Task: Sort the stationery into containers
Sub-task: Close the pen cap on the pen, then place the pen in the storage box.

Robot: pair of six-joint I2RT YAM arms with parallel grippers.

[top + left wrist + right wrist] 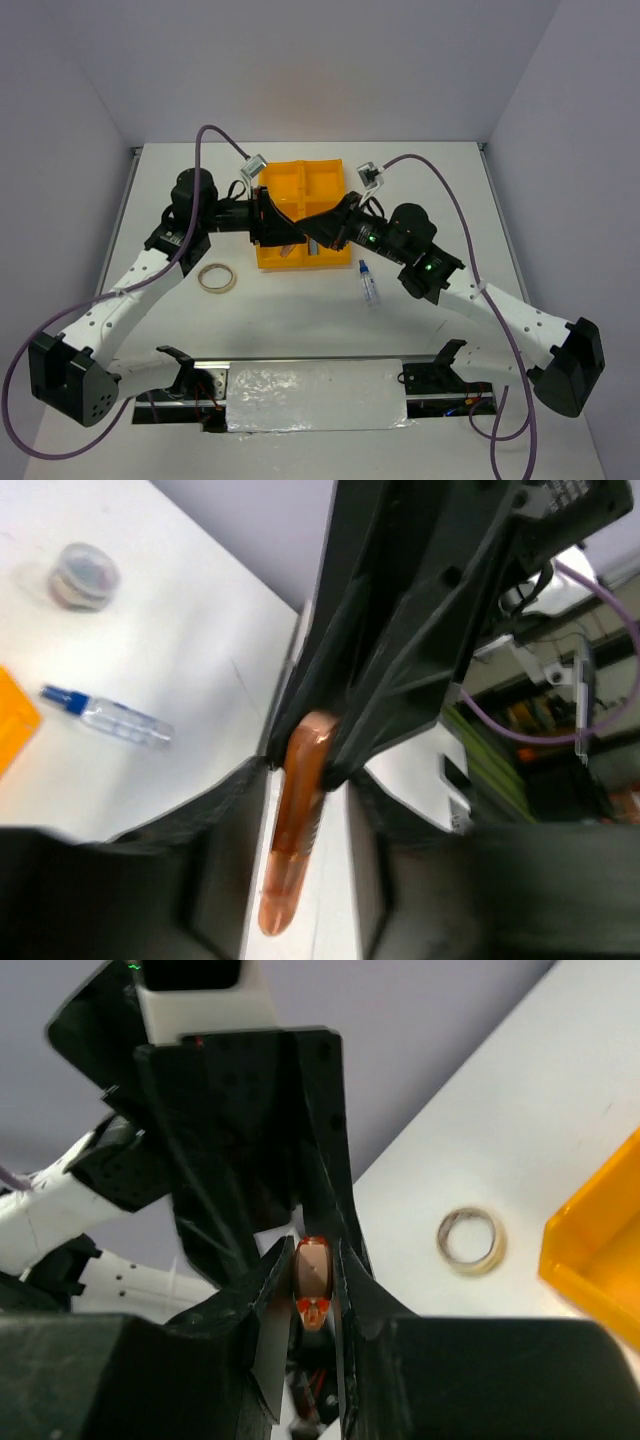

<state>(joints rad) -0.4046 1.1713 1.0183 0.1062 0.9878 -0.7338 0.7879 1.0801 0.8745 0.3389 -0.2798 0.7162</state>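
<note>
White table, 3 walls, 1 foil sheet.
A bare white table [300, 330] is seen, closed in by pale grey-lilac walls [320, 60] at the back and on both sides. At the table's near edge 1 crinkled silver foil sheet [315, 395] is laid flat across a dark recess [215, 385] (thin loose wiring is glimpsed at each end of it). Beyond the table's edge, in the left wrist view, blurred clutter [530, 730] is made out, too indistinct to be named.

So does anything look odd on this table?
Only that both grippers meet on one pink stick over the orange tray: the right gripper pinches it, the left gripper sits loosely around it. The tape ring and the bottle lie outside the tray.
</note>
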